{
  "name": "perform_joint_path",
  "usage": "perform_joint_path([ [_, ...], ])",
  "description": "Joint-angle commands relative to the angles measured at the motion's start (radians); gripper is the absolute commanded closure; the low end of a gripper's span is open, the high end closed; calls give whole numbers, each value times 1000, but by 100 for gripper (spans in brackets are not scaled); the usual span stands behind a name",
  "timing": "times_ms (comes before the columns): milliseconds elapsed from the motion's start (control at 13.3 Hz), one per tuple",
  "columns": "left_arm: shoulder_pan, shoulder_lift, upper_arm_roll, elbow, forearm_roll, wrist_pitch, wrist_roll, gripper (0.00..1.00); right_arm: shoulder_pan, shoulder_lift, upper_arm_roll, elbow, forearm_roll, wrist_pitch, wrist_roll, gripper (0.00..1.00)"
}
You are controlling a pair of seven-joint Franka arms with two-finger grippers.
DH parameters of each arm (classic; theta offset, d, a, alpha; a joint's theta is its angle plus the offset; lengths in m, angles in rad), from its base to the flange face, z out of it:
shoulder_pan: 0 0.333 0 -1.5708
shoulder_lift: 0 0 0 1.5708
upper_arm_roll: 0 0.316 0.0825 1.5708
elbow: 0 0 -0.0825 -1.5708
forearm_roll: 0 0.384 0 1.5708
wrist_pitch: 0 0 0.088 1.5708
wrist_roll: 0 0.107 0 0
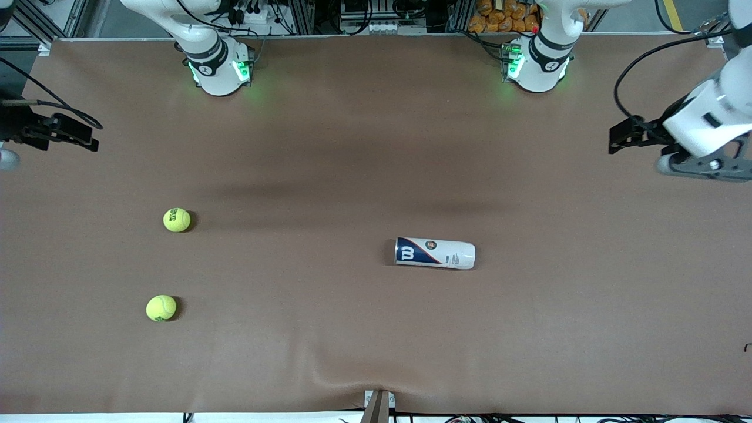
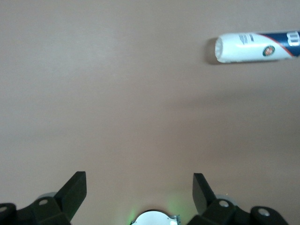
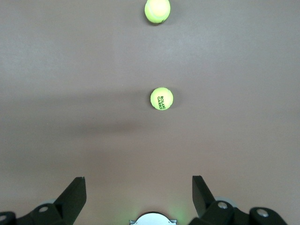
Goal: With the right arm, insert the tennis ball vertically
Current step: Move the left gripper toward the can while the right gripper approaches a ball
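Two yellow-green tennis balls lie on the brown table toward the right arm's end. One ball (image 1: pixel 177 220) is farther from the front camera and also shows in the right wrist view (image 3: pixel 161 99). The other ball (image 1: pixel 161 308) is nearer and shows there too (image 3: pixel 157 10). A white and navy ball can (image 1: pixel 435 253) lies on its side near the table's middle, and the left wrist view shows it (image 2: pixel 258 47). My right gripper (image 3: pixel 139 187) is open and empty, up over the table's edge (image 1: pixel 7 158). My left gripper (image 2: pixel 139 187) is open and empty, up over the left arm's end (image 1: pixel 702 165).
The brown table cover (image 1: pixel 364 147) is bare apart from these things. A small bracket (image 1: pixel 378 405) sticks up at the table's near edge. Both arm bases (image 1: pixel 220 67) (image 1: pixel 537 64) stand along the table's edge farthest from the front camera.
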Motion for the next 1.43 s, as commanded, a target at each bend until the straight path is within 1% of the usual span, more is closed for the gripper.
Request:
perform_joint_path([
  [0,-51,62,-11,23,-1,19,19,0,5,40,-2,7,4,-10,1,0],
  [151,-75,104,-15,23,-9,68,33,0,-2,65,-3,-4,4,-8,-1,0],
  [377,-175,166,-20,23,6,126,87,0,-10,91,-5,-38,4,9,-5,0],
  [528,-235,209,-21,23,40,149,134,0,-7,112,-5,-57,4,41,-7,0],
  [678,-250,257,-21,33,49,206,310,0,-8,116,-6,-117,2,90,-8,0],
  [980,-249,381,-24,87,34,314,646,0,-71,108,-6,-263,2,196,-10,0],
  [1206,-250,444,-32,90,-4,437,815,0,-74,102,-6,-367,2,301,-10,0],
  [1357,-250,478,-44,89,-56,500,887,0,-76,100,-8,-424,2,360,-10,0],
])
